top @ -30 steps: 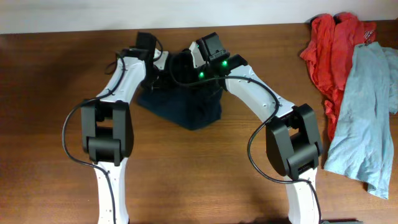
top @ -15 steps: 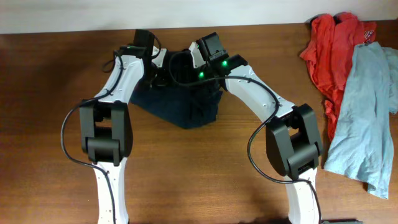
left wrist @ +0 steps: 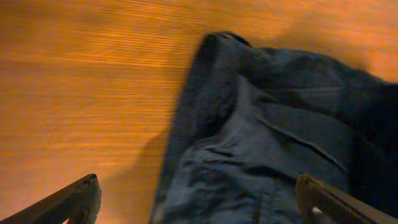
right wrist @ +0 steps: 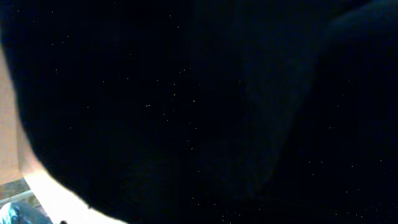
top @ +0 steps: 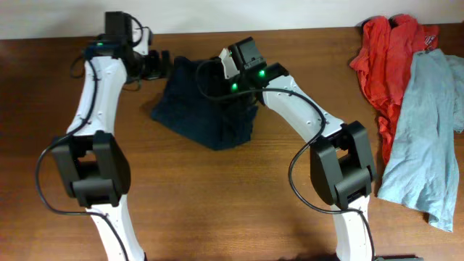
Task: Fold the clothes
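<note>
Right gripper (top: 235, 103) is sunk into the bunched dark navy shorts (top: 196, 112) at mid-table (top: 217, 203). Its wrist view shows only black cloth, so I cannot tell whether it grips. The pale blue shirt (top: 424, 123) lies at the right edge, overlapping the red garment (top: 384, 51) beyond it. Farther left, by the shorts' far corner, the left gripper (left wrist: 198, 186) is spread wide and empty.

Shorts (top: 206, 109) on the desk (top: 217, 203).
Left gripper (top: 161, 64) just left of them; a garment (top: 384, 58) well right, a shirt (top: 420, 138) farther right.
</note>
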You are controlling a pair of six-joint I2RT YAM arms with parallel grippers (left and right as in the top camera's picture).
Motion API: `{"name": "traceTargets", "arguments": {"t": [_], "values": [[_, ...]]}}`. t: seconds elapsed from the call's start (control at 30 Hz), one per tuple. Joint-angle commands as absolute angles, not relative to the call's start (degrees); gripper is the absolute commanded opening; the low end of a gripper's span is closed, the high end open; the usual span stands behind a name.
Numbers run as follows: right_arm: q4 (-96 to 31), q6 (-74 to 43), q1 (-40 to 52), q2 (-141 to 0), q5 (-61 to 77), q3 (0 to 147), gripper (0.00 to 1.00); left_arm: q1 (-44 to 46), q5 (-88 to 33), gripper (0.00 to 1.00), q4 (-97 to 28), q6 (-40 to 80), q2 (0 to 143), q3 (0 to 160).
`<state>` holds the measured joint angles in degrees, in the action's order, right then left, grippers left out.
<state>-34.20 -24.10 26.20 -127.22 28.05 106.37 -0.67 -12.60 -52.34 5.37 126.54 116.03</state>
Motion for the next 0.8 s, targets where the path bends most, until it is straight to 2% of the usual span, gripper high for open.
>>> {"name": "traceTargets", "arguments": {"t": [0.0, 0.23, 0.27, 0.43, 0.5, 0.77], "values": [[-34.1, -24.5, 26.4, -126.7, 29.8, 110.2, 0.04, -2.5, -9.0, 0.99, -53.3, 8.7, 123.9, 116.7], [-31.2, -22.8, 29.1, -126.8, 26.9, 112.9, 0.06, -4.3, -8.9, 0.99, -53.4, 9.2, 121.5, 116.7], [-31.0, -22.7, 29.9, -127.0, 25.5, 112.9, 0.13, -4.3, -8.9, 0.99, -53.5, 9.2, 121.5, 116.7], [-28.6, -15.6, 34.9, -128.8, 24.6, 112.9, 0.65, -4.3, -9.0, 0.99, -53.5, 9.2, 121.5, 116.7], [-27.7, -10.6, 36.8, -129.1, 26.4, 112.9, 0.75, -4.3, -9.0, 0.99, -53.5, 9.2, 121.5, 116.7], [-27.4, -9.3, 37.3, -128.9, 30.2, 113.0, 0.78, -4.6, -8.9, 0.99, -53.5, 9.2, 121.5, 116.7]]}}
